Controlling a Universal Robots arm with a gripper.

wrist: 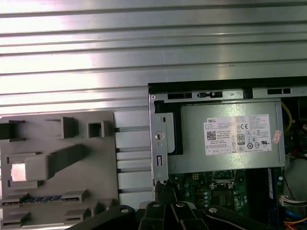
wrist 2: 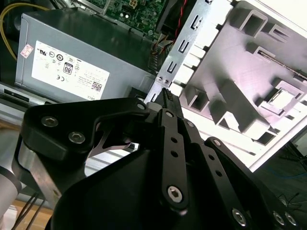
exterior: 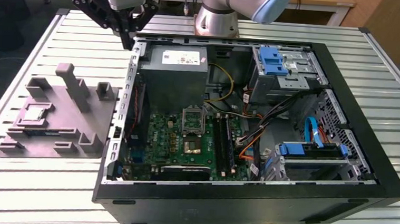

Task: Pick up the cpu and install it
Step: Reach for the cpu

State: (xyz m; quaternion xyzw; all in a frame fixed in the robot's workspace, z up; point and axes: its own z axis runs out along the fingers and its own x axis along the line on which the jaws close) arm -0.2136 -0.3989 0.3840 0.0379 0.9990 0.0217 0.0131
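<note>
The cpu (exterior: 34, 112) is a small silvery square lying in a recess of the grey moulded tray (exterior: 65, 129), on the table at the exterior view's left. It also appears as cpu (wrist 2: 283, 98) and cpu (wrist: 18, 171) in both wrist views. My gripper (exterior: 129, 42) hangs above the far corner of the open computer case, beyond the tray and apart from the chip. Its black fingers (wrist 2: 166, 98) are pressed together and hold nothing. The silver-framed socket (exterior: 192, 143) sits on the green motherboard inside the case.
The black case (exterior: 250, 200) lies open on the slatted metal table (exterior: 32, 195). A grey power supply (exterior: 178, 68) fills its far corner under my gripper. Long memory sticks (exterior: 223, 140), loose cables and blue drive bays (exterior: 310, 151) crowd the exterior view's right.
</note>
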